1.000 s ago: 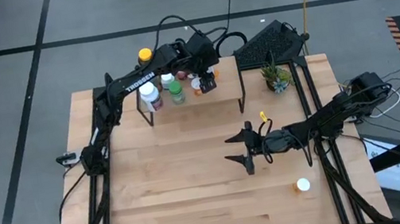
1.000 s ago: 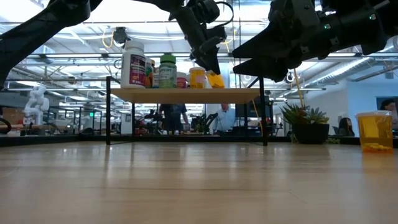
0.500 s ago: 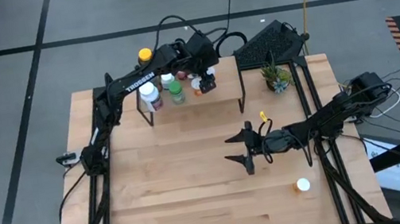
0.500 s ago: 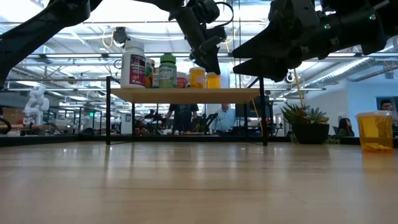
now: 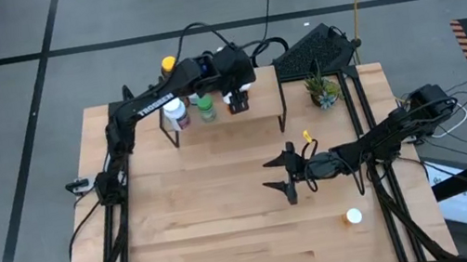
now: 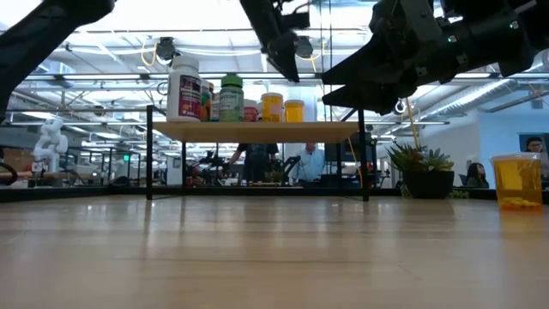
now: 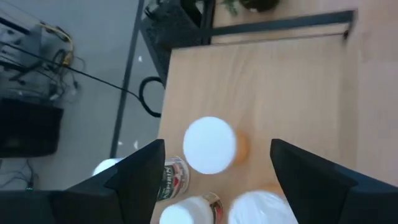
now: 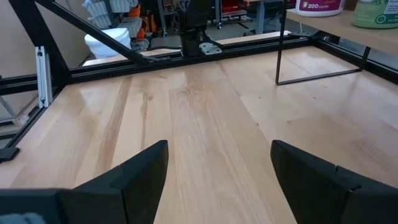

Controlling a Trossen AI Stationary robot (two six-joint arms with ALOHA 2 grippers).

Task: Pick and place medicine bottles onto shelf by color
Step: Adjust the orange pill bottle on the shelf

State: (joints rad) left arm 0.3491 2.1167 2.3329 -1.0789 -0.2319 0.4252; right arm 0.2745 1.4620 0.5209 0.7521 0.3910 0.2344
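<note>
Above the shelf (image 6: 257, 131), the left gripper (image 7: 214, 180) hangs with fingers apart over an orange bottle (image 6: 294, 111) standing there, so placing looks done. Next, the spread, empty right gripper (image 5: 280, 178) must reach the orange bottle on the table (image 6: 516, 182).

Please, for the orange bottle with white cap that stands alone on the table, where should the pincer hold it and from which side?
Probably around the cylindrical body just under the white cap, coming from above. The orange bottle stands upright and apart from other things, so both sides look free. The open right pincer hovers over the table nearest to it.
</note>
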